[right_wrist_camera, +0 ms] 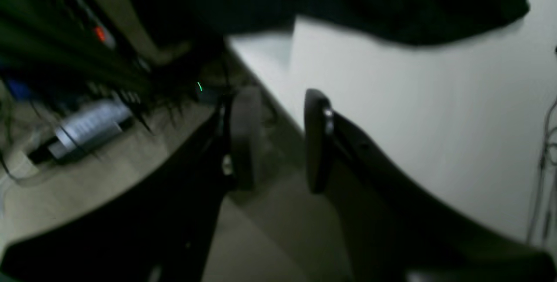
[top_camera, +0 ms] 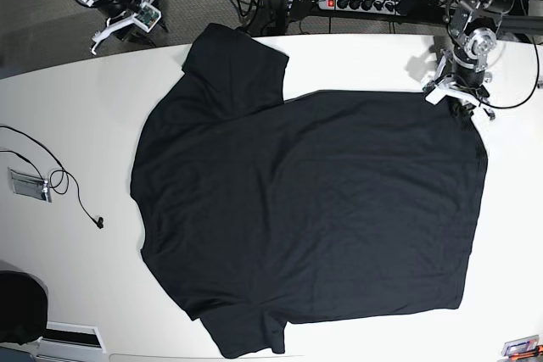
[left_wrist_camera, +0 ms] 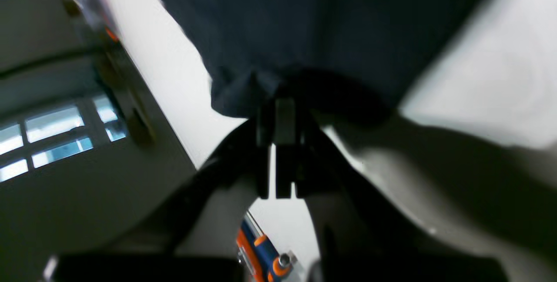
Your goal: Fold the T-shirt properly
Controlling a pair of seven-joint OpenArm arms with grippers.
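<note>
From the left of the base view, the right gripper (top_camera: 127,16) hangs parted and empty off the table (top_camera: 68,116), the T-shirt (top_camera: 314,209) lies flat mid-table, and the left gripper (top_camera: 458,99), clamped on its hem corner (far right), should lift gently before folding across.

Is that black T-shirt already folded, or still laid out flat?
Still spread flat. The T-shirt lies open on the white table, both sleeves sticking out, no layer doubled over.

Overhead base, two close wrist views
</note>
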